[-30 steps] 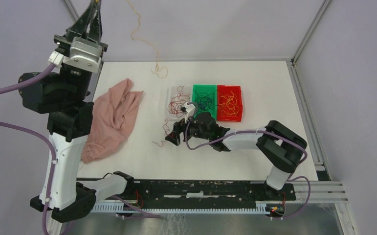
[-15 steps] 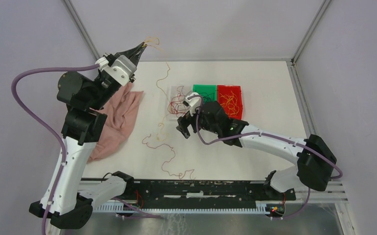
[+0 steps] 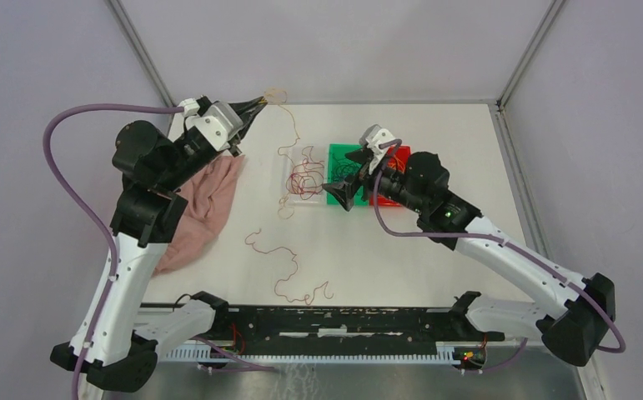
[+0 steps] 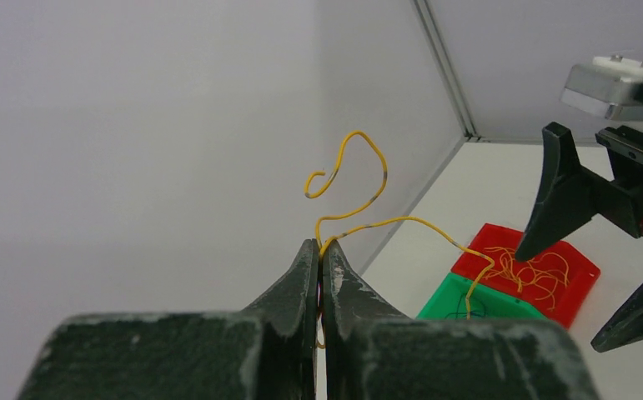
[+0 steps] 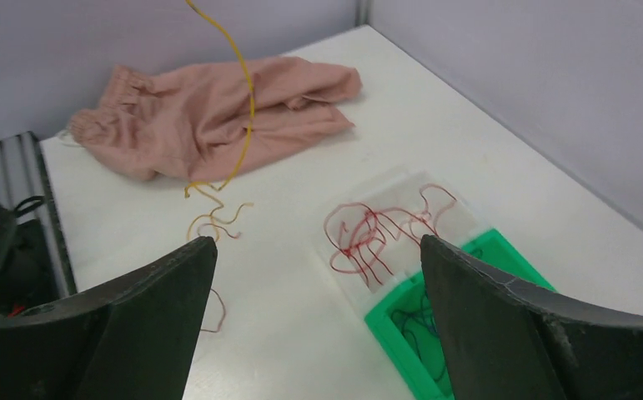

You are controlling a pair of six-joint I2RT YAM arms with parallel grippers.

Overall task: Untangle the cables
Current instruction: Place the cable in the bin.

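Risen over the green tray point(image 3: 335, 151), right pincer point(image 5: 318, 250) gapes empty; left pincer point(image 4: 319, 250) pinches a yellow cable point(image 4: 384, 173).

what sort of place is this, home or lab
Most likely a robotics lab cell: a left arm and right arm bolted to a white table, plain walls in an aluminium frame, a green tray and red tray of cables.

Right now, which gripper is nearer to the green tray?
Right. The right gripper, open, hovers high above the green tray. The left gripper is far off, near the far left corner of the table, shut on a yellow cable.
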